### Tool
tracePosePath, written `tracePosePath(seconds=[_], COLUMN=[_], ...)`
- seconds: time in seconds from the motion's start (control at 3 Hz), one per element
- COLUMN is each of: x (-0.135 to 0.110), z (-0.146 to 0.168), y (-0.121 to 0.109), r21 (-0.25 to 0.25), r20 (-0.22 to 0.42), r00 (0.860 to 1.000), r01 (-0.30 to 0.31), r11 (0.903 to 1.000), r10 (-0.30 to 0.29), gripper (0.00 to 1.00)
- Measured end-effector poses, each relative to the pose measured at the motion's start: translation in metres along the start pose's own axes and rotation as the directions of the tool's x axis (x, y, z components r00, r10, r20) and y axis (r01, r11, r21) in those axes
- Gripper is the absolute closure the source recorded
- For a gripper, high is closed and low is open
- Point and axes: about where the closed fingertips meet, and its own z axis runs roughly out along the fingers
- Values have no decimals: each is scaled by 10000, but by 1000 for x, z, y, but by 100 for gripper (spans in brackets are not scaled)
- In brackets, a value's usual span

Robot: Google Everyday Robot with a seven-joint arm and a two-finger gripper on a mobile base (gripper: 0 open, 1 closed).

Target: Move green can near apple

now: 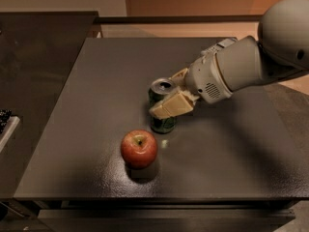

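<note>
Alt text, my remote feed: a dark desk seen from above, looking in over its near edge.

The can is upright, approx. mid-desk and a bit toward the near edge. It's dark green w/ a silver top, opening facing up.

The gripper is at the can and opening to let go of it. One pale finger lies across the side of the can that faces me, hiding its middle. The other finger shows behind the can, by the far-right part of its rim. The jaws stand wide, w/ the can loose between them. I can't tell if the can's base sits on the desk or hangs just above it.

The arm is pale grey and reaches in from the right edge, above the surface. Its big rounded joint is past the right edge, toward the far-right corner.

The apple is red, stem dimple up, and rests closer to the near edge, a bit left of centre. It's near-left of the can: close but apart, w/ a strip of bare desk between them. Its shadow falls toward the near edge.

Left of the desk is a darker counter.
</note>
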Motion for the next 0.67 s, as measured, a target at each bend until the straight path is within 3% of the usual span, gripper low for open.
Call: tracePosePath(seconds=[0.33, 0.67], x=[-2, -2], z=[1, 1], y=[2, 2], r21=[-17, -17], r20=[-13, -14], r00=[10000, 10000], r01=[39, 41], r11=[10000, 10000], r10=[-39, -41], gripper=[0, 0])
